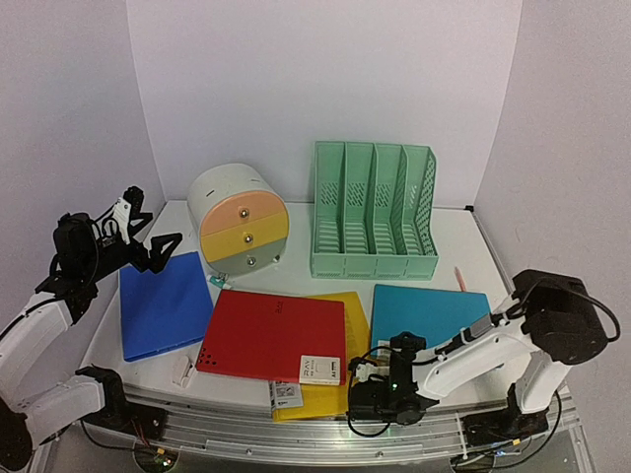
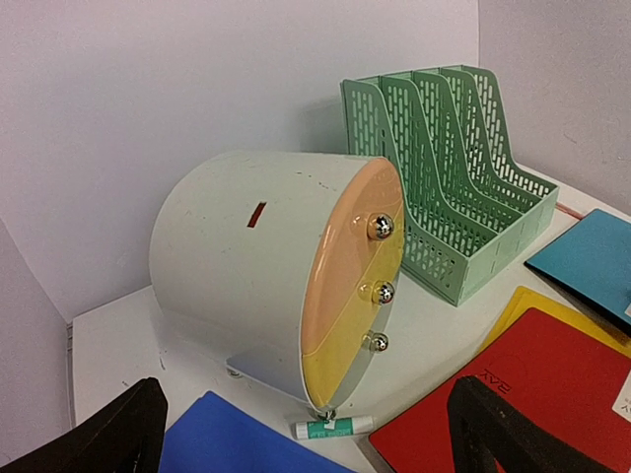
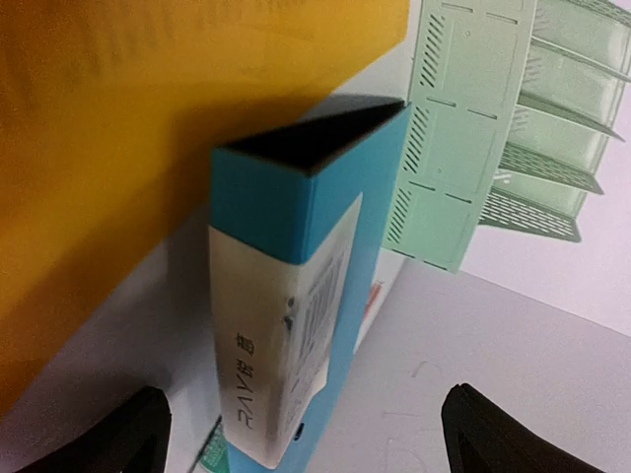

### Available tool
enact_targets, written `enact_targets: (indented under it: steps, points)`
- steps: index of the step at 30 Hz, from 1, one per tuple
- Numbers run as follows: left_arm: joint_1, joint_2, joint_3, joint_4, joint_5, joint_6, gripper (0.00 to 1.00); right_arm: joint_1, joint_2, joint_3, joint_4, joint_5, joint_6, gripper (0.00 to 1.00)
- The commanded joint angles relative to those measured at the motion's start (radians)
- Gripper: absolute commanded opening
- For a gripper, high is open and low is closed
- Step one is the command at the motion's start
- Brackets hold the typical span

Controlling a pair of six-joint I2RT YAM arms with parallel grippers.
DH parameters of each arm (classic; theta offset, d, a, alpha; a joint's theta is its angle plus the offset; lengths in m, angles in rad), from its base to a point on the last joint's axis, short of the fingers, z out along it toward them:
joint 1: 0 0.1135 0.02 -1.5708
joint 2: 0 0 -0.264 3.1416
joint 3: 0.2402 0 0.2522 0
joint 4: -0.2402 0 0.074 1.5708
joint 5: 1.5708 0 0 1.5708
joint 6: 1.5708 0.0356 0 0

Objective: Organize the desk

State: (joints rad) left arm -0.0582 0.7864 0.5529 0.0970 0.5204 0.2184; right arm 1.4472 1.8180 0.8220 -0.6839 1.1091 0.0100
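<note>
Looking down from above, we see the desk [image 1: 296,278] filling the space between the lilac walls, its metal rail running along the near edge by the arm bases. At the back stand a rounded drawer unit [image 1: 240,215] with peach and yellow fronts and, to its right, a green file rack [image 1: 375,212]. In front of them lie four folders: a blue folder [image 1: 163,305] on the left, a red folder [image 1: 271,335] overlapping a yellow folder [image 1: 355,317], and a teal folder [image 1: 429,310] on the right. A white label sits on the red folder's front right corner, and a second small label [image 1: 286,394] lies on the yellow folder just in front of it. A white-and-green tube [image 2: 333,427] lies at the foot of the drawer unit. The left gripper [image 1: 146,235] hangs above the desk's left side, facing the drawer unit, fingers spread wide and holding nothing. The right gripper [image 1: 358,380] sits low at the front edge beside the yellow folder, its fingers [image 3: 128,434] equally wide. The edge of the teal folder, with its white label [image 3: 281,345], stands between them with a gap on each side.
</note>
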Motion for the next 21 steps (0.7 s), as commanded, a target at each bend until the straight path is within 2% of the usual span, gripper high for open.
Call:
enact_targets:
  steps: [1,4,10,21]
  points:
    - [0.001,0.001,0.023,0.027,0.010,0.019,1.00,-0.022,0.063,-0.035,-0.039,0.074,0.077,0.98]
    - [0.000,0.009,0.015,0.037,0.006,0.024,1.00,-0.071,0.059,-0.022,-0.037,0.085,0.075,0.98]
    - [0.000,0.026,0.010,0.055,-0.002,0.016,1.00,-0.094,0.075,-0.001,0.038,0.014,-0.051,0.95]
    - [0.000,-0.005,0.007,0.043,-0.003,0.033,1.00,-0.145,0.114,0.096,0.113,-0.015,-0.057,0.52]
